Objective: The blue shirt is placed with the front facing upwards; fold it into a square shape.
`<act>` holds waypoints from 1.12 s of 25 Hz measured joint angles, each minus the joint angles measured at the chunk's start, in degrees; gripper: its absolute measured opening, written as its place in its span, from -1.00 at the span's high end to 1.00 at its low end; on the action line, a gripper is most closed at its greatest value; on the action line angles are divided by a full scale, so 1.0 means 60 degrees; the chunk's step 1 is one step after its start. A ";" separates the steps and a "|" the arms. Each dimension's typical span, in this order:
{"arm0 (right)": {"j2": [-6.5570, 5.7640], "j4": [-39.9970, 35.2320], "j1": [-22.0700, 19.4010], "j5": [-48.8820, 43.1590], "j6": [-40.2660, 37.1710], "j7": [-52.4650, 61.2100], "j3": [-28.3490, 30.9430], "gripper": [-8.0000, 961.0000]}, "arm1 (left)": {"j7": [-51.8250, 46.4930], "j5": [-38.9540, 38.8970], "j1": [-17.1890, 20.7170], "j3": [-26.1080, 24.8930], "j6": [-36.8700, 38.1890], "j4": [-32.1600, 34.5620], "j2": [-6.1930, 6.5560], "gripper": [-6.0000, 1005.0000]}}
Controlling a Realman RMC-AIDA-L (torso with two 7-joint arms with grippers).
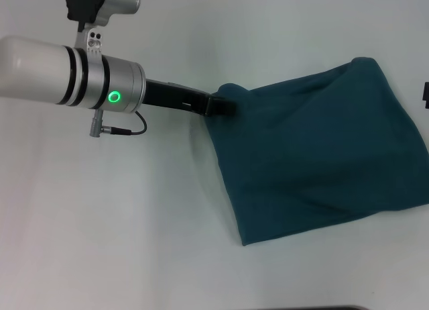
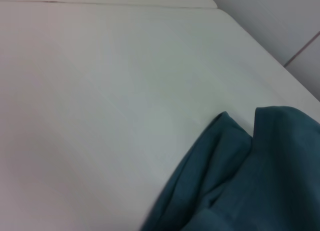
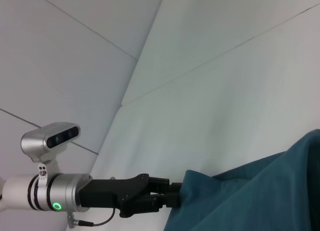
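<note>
The blue shirt (image 1: 322, 156) lies folded into a rough four-sided shape on the right half of the white table (image 1: 120, 216), plain teal side up. My left gripper (image 1: 226, 104) reaches in from the left and is shut on the shirt's far left corner, which bunches up at the fingers. The right wrist view shows the same pinch, with the left gripper (image 3: 175, 201) closed on the shirt (image 3: 270, 191) edge. The left wrist view shows only folds of the shirt (image 2: 250, 191) on the table. A dark part of my right gripper (image 1: 426, 95) shows at the right edge, beside the shirt.
White table surface (image 2: 110, 101) spreads to the left and front of the shirt. A floor with tile seams (image 3: 75, 66) shows below, past the table's edge.
</note>
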 joint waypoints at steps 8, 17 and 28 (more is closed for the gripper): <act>0.0014 -0.0006 -0.0006 0.0000 0.0000 0.0000 0.0000 -0.62 | 0.0025 -0.0001 0.0009 0.0023 0.0091 -0.0086 0.0010 0.61; 0.0048 0.0038 -0.0008 -0.0002 0.0057 -0.0017 0.0028 -0.62 | -0.0967 0.0057 0.0205 -0.0123 0.0099 -0.0567 0.0165 0.78; 0.0058 -0.0013 0.0004 -0.0002 0.0088 -0.0005 0.0022 -0.62 | -0.1373 0.0546 0.0073 -0.0004 -0.0025 -0.0362 0.0063 0.22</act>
